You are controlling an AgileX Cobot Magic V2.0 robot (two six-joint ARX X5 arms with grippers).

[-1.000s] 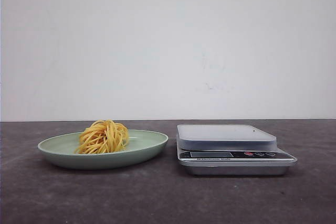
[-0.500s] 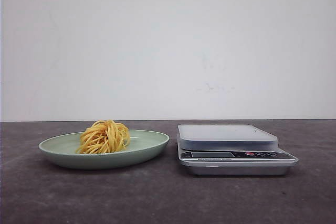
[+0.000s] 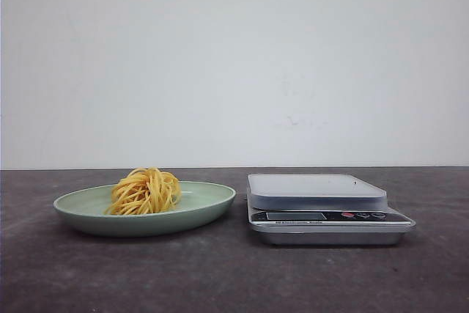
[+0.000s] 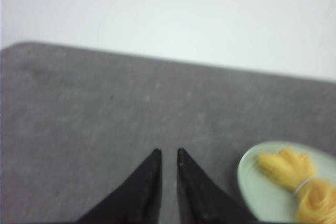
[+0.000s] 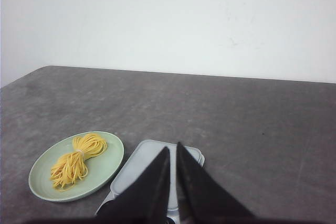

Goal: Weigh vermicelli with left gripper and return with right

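We find the vermicelli (image 3: 145,191) resting on the pale green plate (image 3: 205,207), which sits on the dark grey table (image 3: 220,276) just beside the digital kitchen scale (image 3: 326,210), plate to the robot's left and scale to its right; the two stand close but apart. We judge this layout deliberate: the plate lies on the side of the left gripper (image 4: 168,156), which must carry the bundle to the scale, and the scale lies below the right gripper (image 5: 173,150), which must carry it back. The weighing platform of the scale carries nothing, so we judge the task to be at its start, with the pick not yet made. Neither gripper appears in the front view. In the left wrist view we see the left gripper with its two black fingers drawn nearly together, a thin gap between the tips, holding nothing and hanging above bare table near the plate. In the right wrist view the right gripper shows the same state: fingers nearly pressed together, empty, raised over the scale. The vermicelli itself is a long bundle of thin yellow-orange strands, coiled and looped, somewhat smaller than the plate; the wrist views show a pale tie around its middle. We expect the bundle to be light and springy, and loose strands may slip from a shallow pinch.
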